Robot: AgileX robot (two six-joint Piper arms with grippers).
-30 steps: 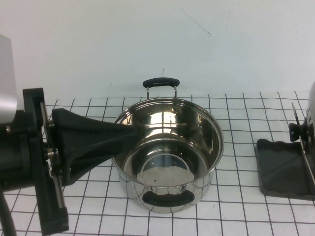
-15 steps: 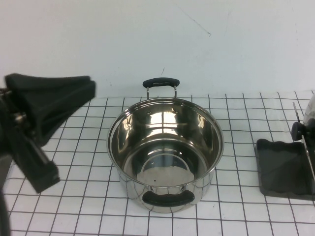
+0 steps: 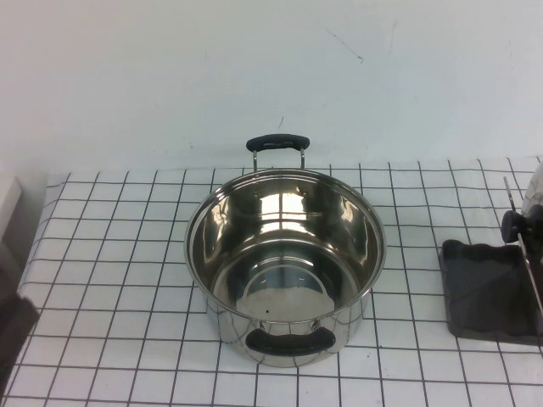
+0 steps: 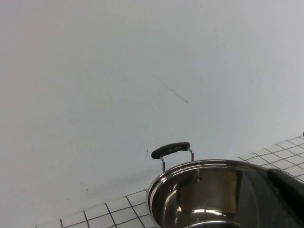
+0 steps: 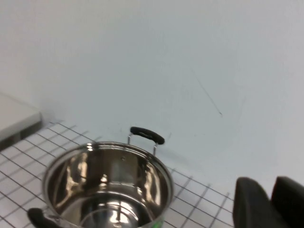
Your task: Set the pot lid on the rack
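1. The left pincer (image 4: 289, 190) shows only as a dark finger at the edge of the left wrist view, so I cannot tell how wide it stands or whether it holds anything. In the high view a dark part of the left arm (image 3: 13, 326) sits low at the near left edge of the worktop (image 3: 110, 280), well apart from the pot (image 3: 284, 263).
2. The right pincer (image 5: 270, 202) appears in the right wrist view as two dark fingers (image 5: 251, 204) side by side with a thin gap between them, nothing visible in that gap. It is raised and looks down across the pot toward the far wall.
3. The pot lid (image 3: 534, 203) is at the far right edge of the high view, cut off by the frame, standing on edge with its black knob (image 3: 512, 225) facing left. It stands at the far right end of the rack (image 3: 484, 288), beside the rack's thin wire rod (image 3: 526, 254).
4. The pot stands uncovered in the middle of the worktop, one black handle on the near side and one on the far side.
5. Only the high view shows the lid and the rack; both wrist views show the pot, the gridded worktop and the wall. The right wrist view and the high view show a pale grey box (image 5: 16, 118) at the worktop's left end.
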